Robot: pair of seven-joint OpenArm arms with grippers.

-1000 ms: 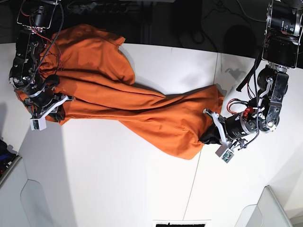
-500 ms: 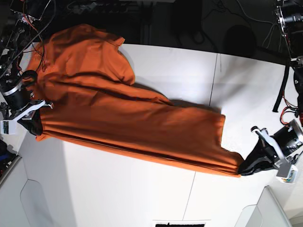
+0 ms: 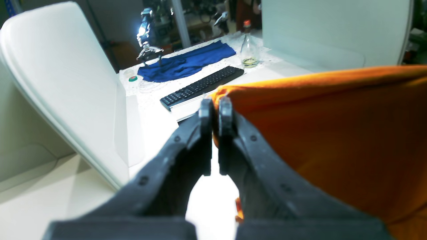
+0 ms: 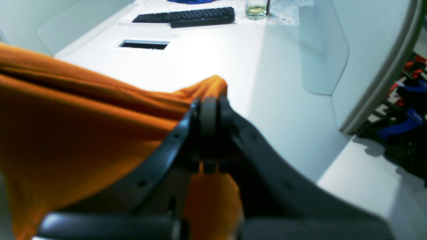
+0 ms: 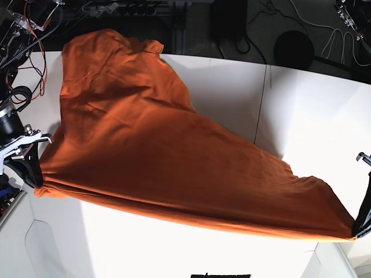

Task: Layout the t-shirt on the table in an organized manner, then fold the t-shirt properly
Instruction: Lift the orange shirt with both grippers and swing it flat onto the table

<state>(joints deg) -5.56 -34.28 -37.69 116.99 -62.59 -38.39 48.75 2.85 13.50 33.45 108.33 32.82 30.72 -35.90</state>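
Orange t-shirt (image 5: 162, 156) — between wide-apart clamped pincers

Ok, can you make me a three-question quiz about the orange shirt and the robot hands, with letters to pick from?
1. Where is the black keyboard?
A. on a desk beyond the work table
B. under the t-shirt
C. in an end effector

2. What colour is the cloth lying behind the keyboard?
A. green
B. blue
C. yellow

3. How is the t-shirt now?
A. folded small
B. rolled up
C. stretched between both end effectors

Answers:
1. A, it sits far off in both wrist views.
2. B, it is plainly blue.
3. C, the left end effector and the right end effector each pinch a corner.
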